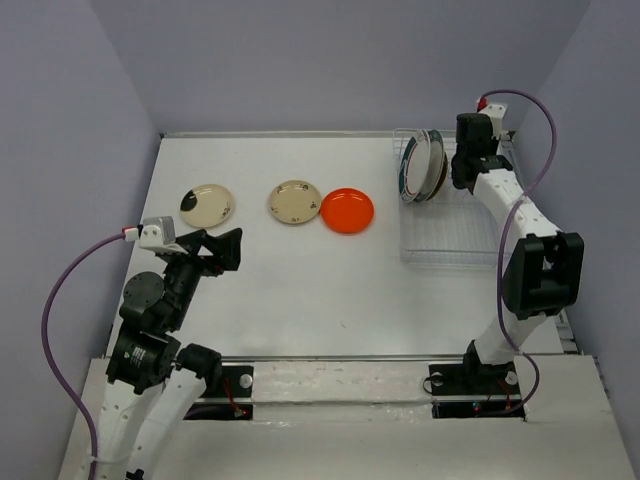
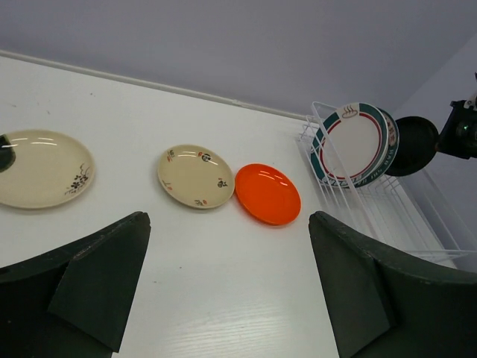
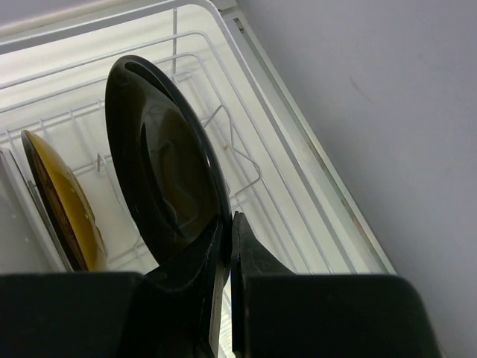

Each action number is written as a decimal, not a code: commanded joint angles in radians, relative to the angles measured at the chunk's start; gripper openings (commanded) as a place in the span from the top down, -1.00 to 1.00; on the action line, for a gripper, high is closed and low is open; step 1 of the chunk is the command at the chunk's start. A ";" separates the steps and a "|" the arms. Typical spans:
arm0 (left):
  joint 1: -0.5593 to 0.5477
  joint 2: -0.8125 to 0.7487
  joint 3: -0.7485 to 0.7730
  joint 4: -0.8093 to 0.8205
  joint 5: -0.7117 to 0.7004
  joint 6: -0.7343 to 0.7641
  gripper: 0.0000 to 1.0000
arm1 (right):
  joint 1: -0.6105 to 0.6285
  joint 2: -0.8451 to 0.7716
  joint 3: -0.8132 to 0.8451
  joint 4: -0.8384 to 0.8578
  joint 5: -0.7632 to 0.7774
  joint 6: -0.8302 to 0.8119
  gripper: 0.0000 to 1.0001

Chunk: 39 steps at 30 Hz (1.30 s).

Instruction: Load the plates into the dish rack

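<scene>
The clear wire dish rack (image 1: pixel 455 235) stands at the back right. Two white teal-rimmed plates (image 1: pixel 418 165) stand upright in it, also in the left wrist view (image 2: pixel 354 142). My right gripper (image 3: pixel 229 224) is shut on the rim of a dark, near-black plate (image 3: pixel 160 171), held upright over the rack's prongs next to an amber-yellow plate (image 3: pixel 63 201). Two cream plates (image 1: pixel 207 205) (image 1: pixel 295 202) and an orange-red plate (image 1: pixel 347 210) lie flat on the table. My left gripper (image 1: pixel 225 248) is open and empty, near the table's left side, short of these plates.
The rack's wire wall (image 3: pixel 298 149) runs close along the right wall of the enclosure. The grey back wall stands just behind the rack. The right arm (image 1: pixel 540 270) reaches over the rack's near right side.
</scene>
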 commanded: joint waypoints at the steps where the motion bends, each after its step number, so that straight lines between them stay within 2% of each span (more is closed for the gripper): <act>1: -0.007 -0.001 -0.002 0.047 0.006 0.015 -0.98 | 0.026 -0.005 0.075 0.028 0.025 -0.009 0.86; 17: -0.006 0.003 -0.001 0.045 0.005 0.016 -0.98 | 0.055 0.030 0.132 0.029 0.053 -0.075 0.87; 33: -0.002 0.009 -0.001 0.044 0.000 0.015 -0.98 | 0.084 0.122 0.086 0.031 0.060 -0.048 0.86; 36: -0.004 0.011 -0.001 0.044 0.002 0.015 -0.98 | 0.084 0.121 0.087 0.031 0.039 -0.031 0.72; 37: -0.004 0.012 -0.001 0.044 0.002 0.013 -0.98 | 0.084 0.113 0.084 0.031 0.024 -0.022 0.57; 39: -0.004 0.012 -0.001 0.045 0.002 0.015 -0.98 | 0.084 0.104 0.081 0.031 0.017 -0.012 0.43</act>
